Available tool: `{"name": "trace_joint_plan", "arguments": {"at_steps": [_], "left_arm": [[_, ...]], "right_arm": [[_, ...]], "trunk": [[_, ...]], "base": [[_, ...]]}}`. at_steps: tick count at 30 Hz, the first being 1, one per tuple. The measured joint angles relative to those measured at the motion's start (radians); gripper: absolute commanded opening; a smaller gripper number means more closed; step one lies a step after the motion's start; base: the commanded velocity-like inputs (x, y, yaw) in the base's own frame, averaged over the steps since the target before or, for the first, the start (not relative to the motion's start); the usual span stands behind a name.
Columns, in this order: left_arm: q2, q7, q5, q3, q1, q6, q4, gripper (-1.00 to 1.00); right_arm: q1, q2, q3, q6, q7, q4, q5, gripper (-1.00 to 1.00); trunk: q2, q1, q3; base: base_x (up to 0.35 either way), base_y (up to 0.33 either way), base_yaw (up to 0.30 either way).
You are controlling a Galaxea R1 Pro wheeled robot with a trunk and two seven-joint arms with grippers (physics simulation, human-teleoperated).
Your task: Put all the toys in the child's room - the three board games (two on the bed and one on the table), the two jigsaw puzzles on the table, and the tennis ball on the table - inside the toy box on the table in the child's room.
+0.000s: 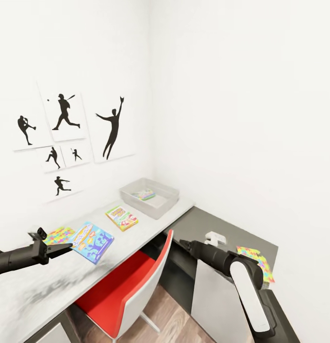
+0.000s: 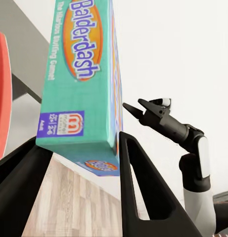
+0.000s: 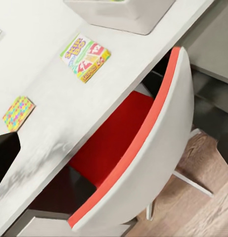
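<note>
Balderdash board game (image 1: 91,242), long axis aimed toward the toy box (image 1: 150,196), sits clamped in the left gripper (image 1: 64,248). One SKIP-BO game (image 1: 121,217) lies before that box, with two jigsaw puzzles (image 1: 59,235) (image 1: 256,259) in sight. The right gripper is open.

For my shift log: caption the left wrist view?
Left tool grips teal Balderdash board game box upright above wood floor; right tool beyond.

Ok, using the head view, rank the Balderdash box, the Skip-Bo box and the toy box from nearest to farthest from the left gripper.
1. Balderdash box: clamped in the left gripper, over the table's near end.
2. Skip-Bo box: lying flat mid-table, farther along.
3. Toy box: at the table's far end, by the corner.
</note>
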State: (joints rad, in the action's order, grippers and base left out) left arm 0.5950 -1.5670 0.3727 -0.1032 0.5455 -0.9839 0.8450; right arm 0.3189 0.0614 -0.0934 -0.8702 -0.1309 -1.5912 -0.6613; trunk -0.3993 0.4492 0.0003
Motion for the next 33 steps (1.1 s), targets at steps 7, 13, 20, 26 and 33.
{"name": "trace_joint_plan", "arguments": {"at_steps": [7, 13, 20, 26, 33], "left_arm": [[-0.001, 0.000, 0.000, 0.002, 0.000, 0.000, 0.000, -1.00], [-0.001, 0.000, 0.000, 0.002, 0.000, 0.000, 0.000, -1.00], [-0.001, 0.000, -0.001, 0.002, 0.000, 0.000, 0.000, -1.00], [-0.001, 0.000, -0.001, 0.002, 0.000, 0.001, 0.000, -1.00], [-0.001, 0.000, -0.001, 0.003, 0.000, 0.001, 0.000, -1.00]], "right_arm": [[0.000, 0.000, -0.001, 0.000, 0.000, 0.001, 0.000, 1.00], [0.000, 0.000, -0.002, 0.000, 0.000, 0.001, 0.001, 1.00], [0.000, 0.000, -0.002, 0.000, 0.000, 0.001, 0.002, 1.00], [0.000, 0.000, -0.002, 0.000, 0.000, 0.001, 0.003, 1.00], [0.000, 0.000, -0.001, 0.000, 0.000, 0.001, 0.005, 1.00]], "trunk": [[0.000, 0.000, 0.000], [0.000, 0.000, 0.000], [0.000, 0.000, 0.000], [0.000, 0.000, 0.000], [0.000, 0.000, 0.000]], "base": [[0.253, -0.243, 0.289], [0.260, -0.203, 0.290], [0.299, -0.033, 0.290], [0.309, -0.002, 0.290], [0.309, 0.000, 0.290]]}}
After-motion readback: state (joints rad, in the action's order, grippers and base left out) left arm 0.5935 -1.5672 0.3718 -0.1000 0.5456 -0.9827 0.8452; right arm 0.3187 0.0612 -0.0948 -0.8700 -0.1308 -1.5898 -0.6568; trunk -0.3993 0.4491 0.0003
